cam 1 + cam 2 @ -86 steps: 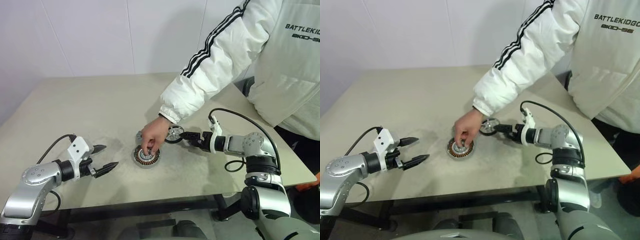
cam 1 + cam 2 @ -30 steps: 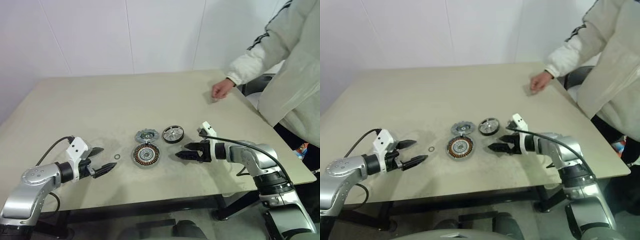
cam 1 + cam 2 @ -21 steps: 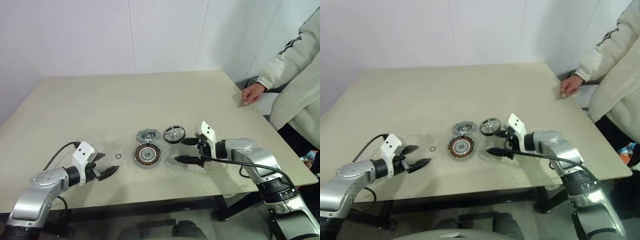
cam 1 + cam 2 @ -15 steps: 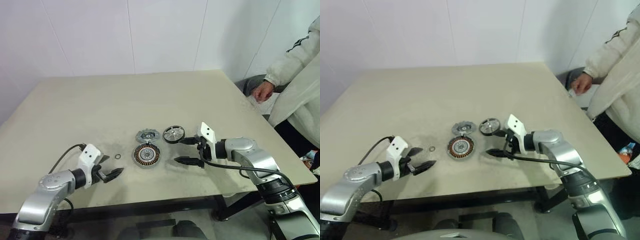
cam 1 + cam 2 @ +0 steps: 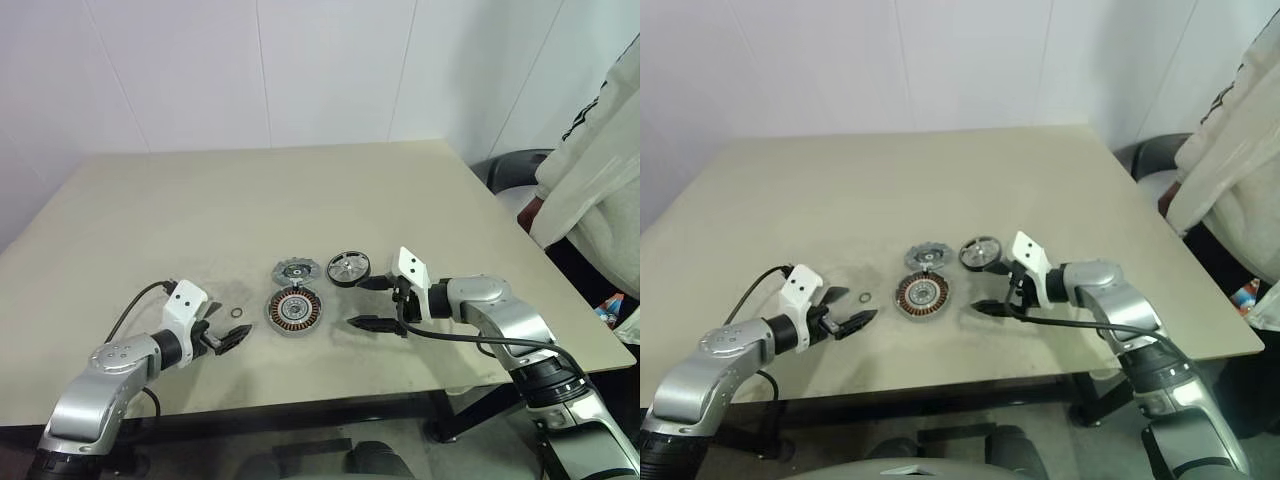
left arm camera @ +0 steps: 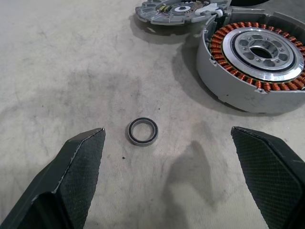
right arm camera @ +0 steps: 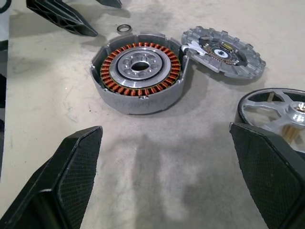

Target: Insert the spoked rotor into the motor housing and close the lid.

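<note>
Desk (image 5: 150,200), beige and broad, now stands free of the person's arm that reached over the parts moments earlier; a person in a white jacket (image 5: 590,190) waits off its right edge, well apart from the motor housing. That withdrawal, by this reading, hands the job to the robot, with no step of it yet done.

Motor housing (image 5: 293,309) sits mid-desk near the front edge, its ring of coppery windings facing up and its dark centre empty. Just behind it lies the lid (image 5: 293,271), notched edge touching or nearly touching the housing rim. Behind and to the right of the housing rests the spoked rotor (image 5: 348,267), flat on the desk.

Right claw (image 5: 372,303) has swung round to point toward the housing from its right, fingers spread wide and empty, the upper one close beside the rotor. Left claw (image 5: 226,335) has crept in toward the housing's left, likewise spread wide and holding nothing.

Between the left claw and the housing lies a small loose ring (image 6: 142,131), by the look of it the left claw's target.

Open desk runs far behind the housing and to both sides; only the front edge is near, so a lift of the rotor has ample room
</note>
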